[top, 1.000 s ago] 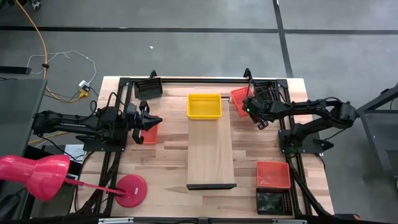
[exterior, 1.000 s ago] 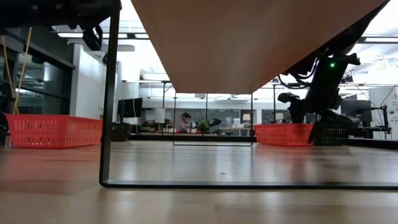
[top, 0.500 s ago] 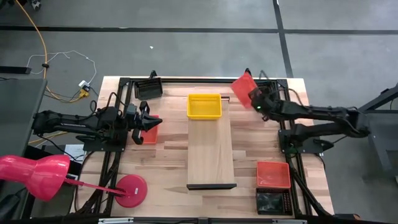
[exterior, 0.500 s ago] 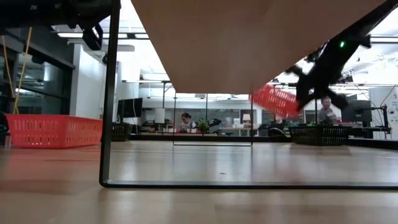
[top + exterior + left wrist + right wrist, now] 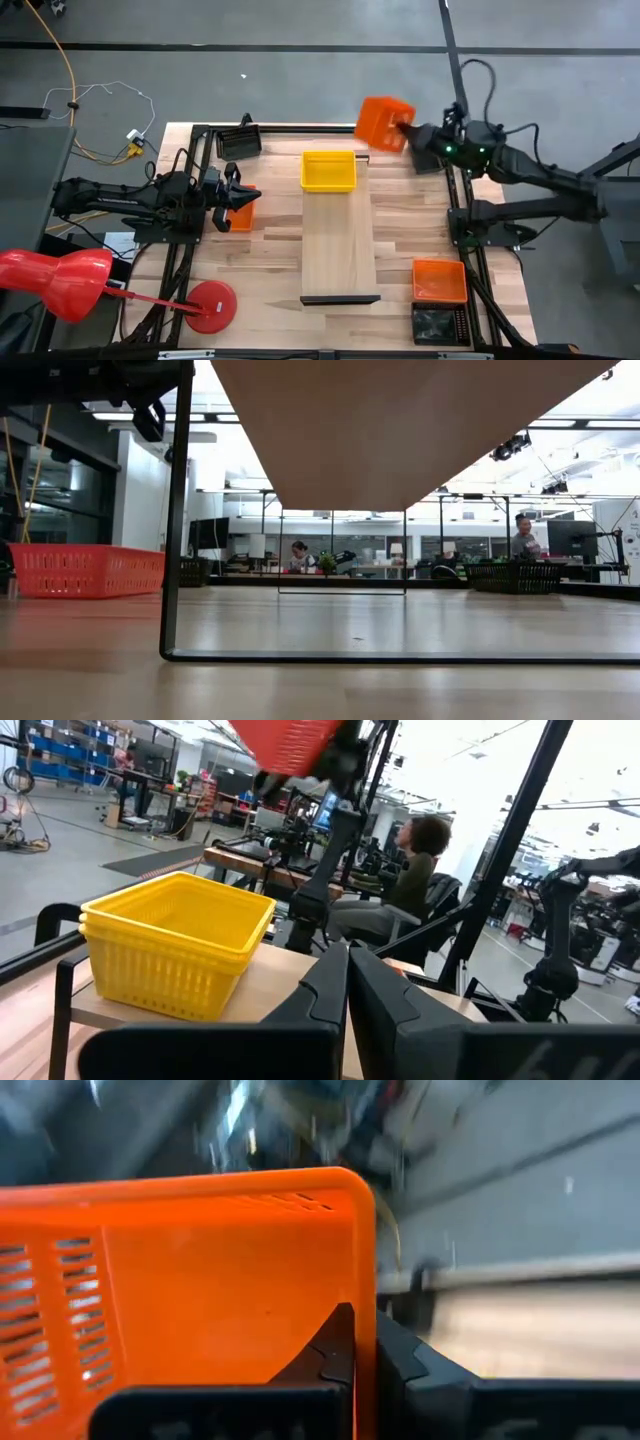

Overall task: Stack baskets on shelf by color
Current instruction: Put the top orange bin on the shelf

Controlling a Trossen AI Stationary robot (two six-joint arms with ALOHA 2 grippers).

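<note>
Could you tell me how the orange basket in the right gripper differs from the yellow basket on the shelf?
The orange mesh plastic basket is held up by the right gripper, shut on its rim, over the table's far edge; the yellow mesh plastic basket rests on the light-wood shelf board, ungripped. The orange one is tilted, the yellow one level. Both are small rectangular trays.

Right gripper (image 5: 405, 128) raised, jaws clamped; left gripper (image 5: 243, 196) also raised, jaws closed.
</note>
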